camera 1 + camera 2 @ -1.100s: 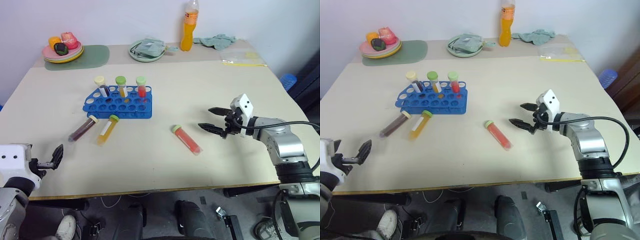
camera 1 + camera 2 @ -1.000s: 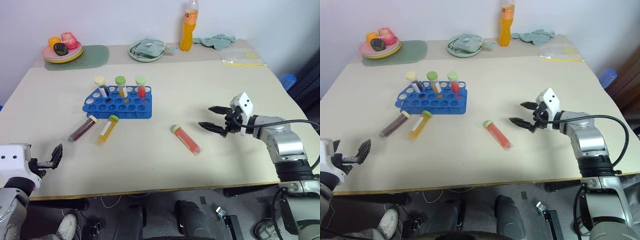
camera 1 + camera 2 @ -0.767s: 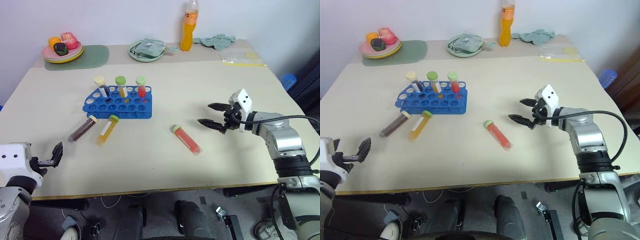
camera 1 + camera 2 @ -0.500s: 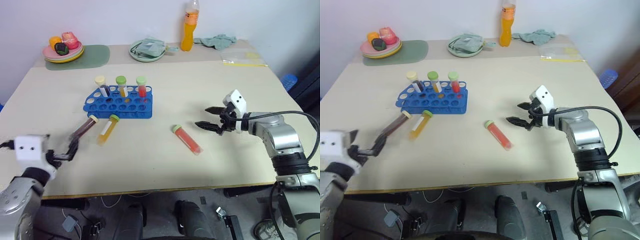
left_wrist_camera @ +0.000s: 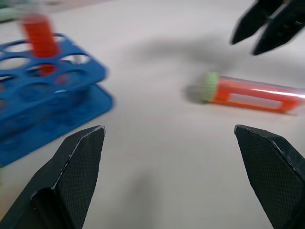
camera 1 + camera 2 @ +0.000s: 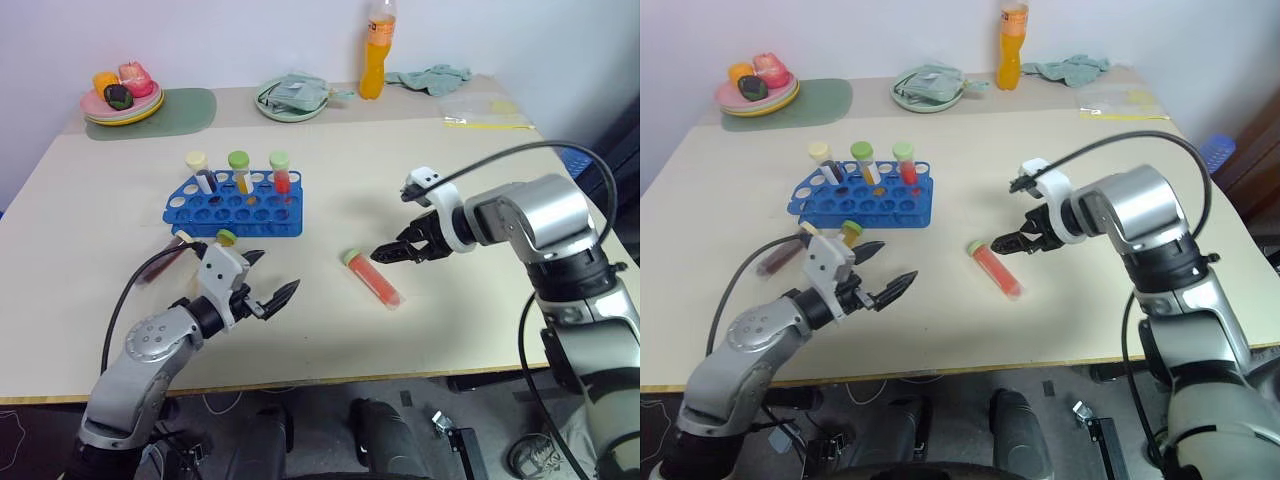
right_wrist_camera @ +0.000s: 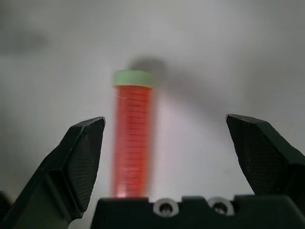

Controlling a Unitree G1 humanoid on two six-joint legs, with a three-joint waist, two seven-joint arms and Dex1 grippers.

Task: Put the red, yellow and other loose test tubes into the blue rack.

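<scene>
Beige tabletop (image 6: 330, 310) against a white wall carries everything. At its ten o'clock corner a plate of fruit (image 6: 122, 98) sits on a green mat (image 6: 185, 106). Toward eleven o'clock stands the blue rack (image 6: 235, 208), three capped tubes upright in its back row. At the rack's seven o'clock lie the maroon tube (image 6: 165, 260) and the yellow tube (image 6: 222, 240), both partly hidden behind the left gripper (image 6: 268, 284), whose jaws stand wide apart and hold nothing. Right of centre lies the red tube (image 6: 372, 278), cap toward the rack. At its two o'clock the right gripper (image 6: 402, 250) hangs tipped downward, jaws apart and empty. An orange drink bottle (image 6: 376, 52) stands at twelve o'clock.

The step in hand looks like the approach to the red tube; none of the three loose tubes is racked yet. Next, the right gripper would need to straddle the tube's body, close, then lift it.

The right wrist view shows that tube lying between the jaws but nearer one finger, which the head views do not reveal. The left wrist view shows the rack, the red tube and the other gripper's tips together.
</scene>
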